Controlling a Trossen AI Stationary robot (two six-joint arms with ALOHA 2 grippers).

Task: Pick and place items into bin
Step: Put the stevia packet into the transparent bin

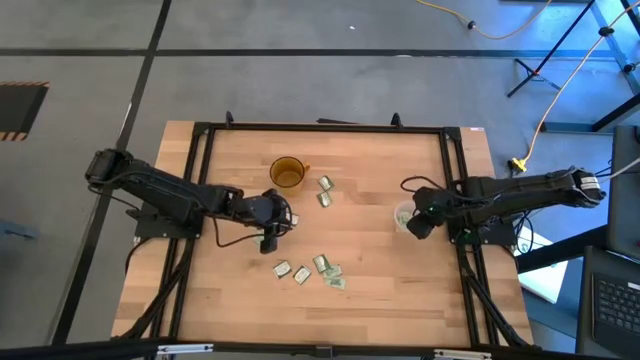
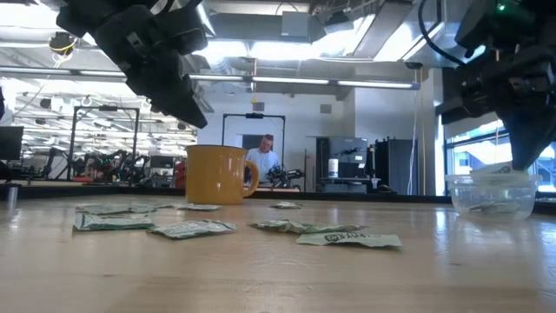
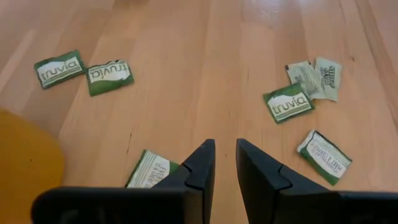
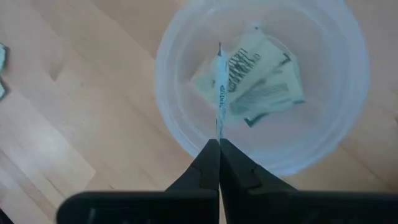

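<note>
Packets (image 1: 318,268): scattered on the wooden table (image 1: 370,300) at lower centre of the high view; two more (image 1: 325,191) lie beside the amber cup (image 1: 287,174).
Bin (image 1: 404,216): right of centre, a few packets (image 4: 258,78) seen inside.
Right gripper (image 4: 219,144): held over the bin, fingers pinched together on one packet (image 4: 218,87) held edge-on.
Left gripper (image 3: 225,155): centre-left, fingers narrowly parted, nothing seen between them.

"truvia" on three green packets (image 3: 60,69) on table.
</note>
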